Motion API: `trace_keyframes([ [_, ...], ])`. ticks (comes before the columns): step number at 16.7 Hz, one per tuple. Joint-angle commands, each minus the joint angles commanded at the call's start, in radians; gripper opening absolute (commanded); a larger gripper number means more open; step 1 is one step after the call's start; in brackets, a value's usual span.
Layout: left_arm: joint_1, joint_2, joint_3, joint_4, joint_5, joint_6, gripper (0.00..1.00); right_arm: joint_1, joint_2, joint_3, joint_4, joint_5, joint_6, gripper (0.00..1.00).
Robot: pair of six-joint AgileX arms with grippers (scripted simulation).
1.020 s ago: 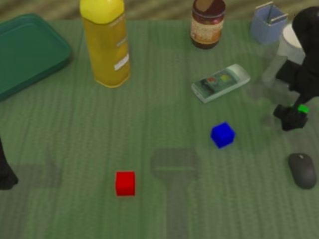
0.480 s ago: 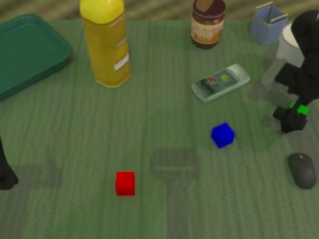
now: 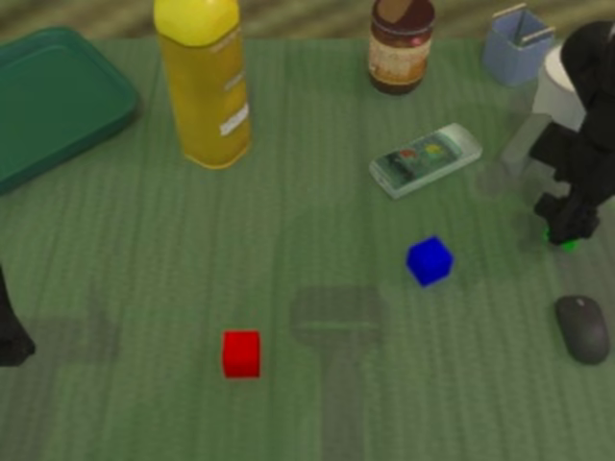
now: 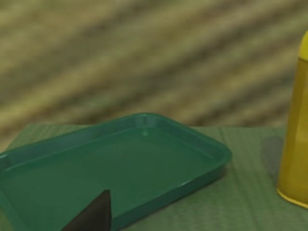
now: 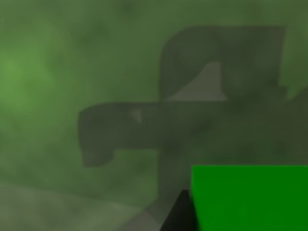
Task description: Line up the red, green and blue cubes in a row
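Reaching down at the table's right edge, the right gripper (image 3: 567, 229) is clamped on the green cube (image 3: 569, 245), above the mouse (image 3: 582, 328). The left arm's gripper (image 3: 12, 341) sits parked far left; I cannot tell its finger state.

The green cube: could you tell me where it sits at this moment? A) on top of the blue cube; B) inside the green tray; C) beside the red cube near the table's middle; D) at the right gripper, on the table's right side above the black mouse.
D: only a sliver of the green cube shows under the right gripper at the table's right side, above the black mouse in the top view; the right wrist view shows it close up.
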Motion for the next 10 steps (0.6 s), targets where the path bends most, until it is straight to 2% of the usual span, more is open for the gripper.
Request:
trace_keyframes([
  [1, 0.0, 0.0, 0.0, 0.0, 0.0, 0.0, 1.0, 0.0, 0.0, 0.0, 0.0, 0.0, 0.0, 0.02],
  [2, 0.0, 0.0, 0.0, 0.0, 0.0, 0.0, 1.0, 0.0, 0.0, 0.0, 0.0, 0.0, 0.0, 0.0],
  [10, 0.0, 0.0, 0.0, 0.0, 0.0, 0.0, 1.0, -0.001, -0.023, 0.0, -0.016, -0.007, 0.01, 0.0],
])
